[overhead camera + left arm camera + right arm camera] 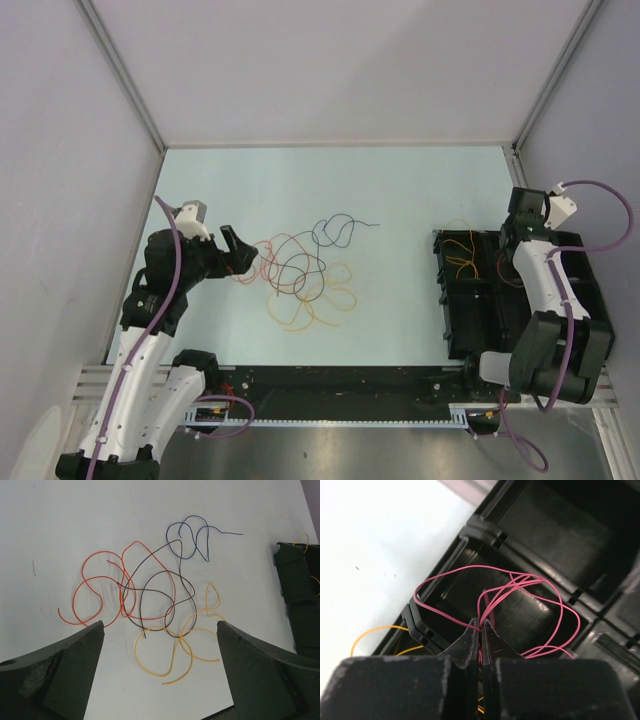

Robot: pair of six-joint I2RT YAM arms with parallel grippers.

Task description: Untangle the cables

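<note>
The cables [300, 275] lie mostly in a loose tangle on the pale desk [300, 190], about midway between the two arms. In the left wrist view four can be told apart. A red cable [106, 552] loops widest on the left. A dark cable [160, 572] crosses through it in the middle. A blue cable [190, 516] curls at the far end with one tail running out to the right. A yellow cable [180, 637] lies nearest the camera, crossing over itself.

The left gripper [238, 252] sits at the left edge of the tangle, just beside the red cable. Its fingers are spread wide and hold nothing, and the near ends of the cables show in the gap between them.

The right gripper [480, 625] is well apart from the tangle, over a black tray [545, 530] at the right side of the desk. Its fingers are pressed together on a pink cable [470, 567], whose loops hang in a tray compartment. Another yellow wire [375, 630] shows at the tray's edge.
</note>
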